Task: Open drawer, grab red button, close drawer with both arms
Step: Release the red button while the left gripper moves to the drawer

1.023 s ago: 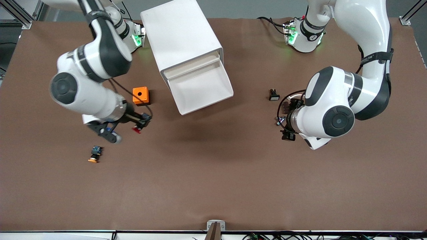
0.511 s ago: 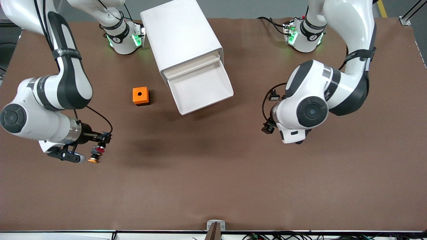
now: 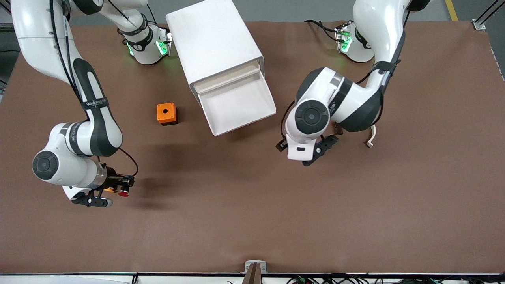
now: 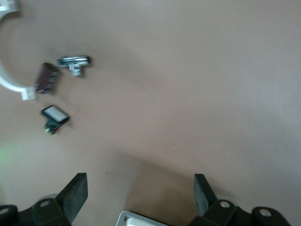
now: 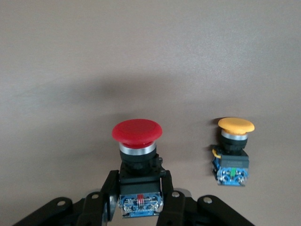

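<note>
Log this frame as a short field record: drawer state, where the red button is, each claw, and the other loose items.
drawer: pulled out of the white cabinet, nothing visible inside
red button: held in right claw
right claw: shut on red button, over the table near the orange-capped button
left claw: open, holding nothing, over the table beside the drawer
orange cube: on the table beside the drawer, toward the right arm's end

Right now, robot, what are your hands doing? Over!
Right gripper shut on the red button, above the table beside the orange button. Left gripper open, empty, near the open drawer. Nothing blocking the drawer front.
</note>
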Motion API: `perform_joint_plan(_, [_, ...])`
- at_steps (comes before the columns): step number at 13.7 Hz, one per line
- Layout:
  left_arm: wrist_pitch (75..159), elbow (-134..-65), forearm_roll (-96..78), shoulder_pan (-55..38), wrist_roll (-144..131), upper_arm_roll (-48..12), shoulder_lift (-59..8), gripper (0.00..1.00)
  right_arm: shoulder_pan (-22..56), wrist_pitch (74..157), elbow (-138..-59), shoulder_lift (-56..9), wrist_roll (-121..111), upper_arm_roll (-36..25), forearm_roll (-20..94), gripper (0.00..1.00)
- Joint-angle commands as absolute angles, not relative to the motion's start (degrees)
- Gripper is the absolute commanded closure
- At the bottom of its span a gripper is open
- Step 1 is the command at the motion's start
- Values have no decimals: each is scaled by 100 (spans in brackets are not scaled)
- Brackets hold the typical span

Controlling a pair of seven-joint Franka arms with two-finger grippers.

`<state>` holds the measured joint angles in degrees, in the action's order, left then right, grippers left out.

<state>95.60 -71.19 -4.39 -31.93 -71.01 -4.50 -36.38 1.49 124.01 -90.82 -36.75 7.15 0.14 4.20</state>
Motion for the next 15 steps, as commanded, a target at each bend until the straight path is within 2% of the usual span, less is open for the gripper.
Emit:
perform_joint_plan(1, [9887, -7163, -299, -3400, -6741, -492, -3823, 1, 26, 12585, -8991, -3928, 633, 132, 299, 94])
perform_joint_plan(3, [10281, -7320, -299, -3698, -6741, -492, -3893, 1, -61, 12682, -8983, -4121, 633, 141, 299, 90])
perform_joint_plan(4, [10527, -7469, -299, -3761, -6724, -492, -3885, 1, -44, 12831, -9000, -4192, 633, 141, 308, 84])
perform_joint_plan(6, [11019, -7777, -299, -3858, -6409, -510, -3867, 1, -105, 12876, -9000, -4289, 642, 141, 377, 65])
perform_joint_plan(9, [11259, -7875, -377, -3964, -6100, -615, -3885, 1, -70, 12858, -8991, -4289, 712, 149, 387, 9])
perform_joint_plan(11, [11259, -7892, -413, -3946, -6108, -869, -3894, 1, -53, 12841, -8956, -4237, 668, 149, 378, 1])
perform_joint_plan(15, [11259, -7980, -782, -3964, -6082, -1054, -3964, 1, -166, 12709, -8833, -3869, 310, 149, 325, 0])
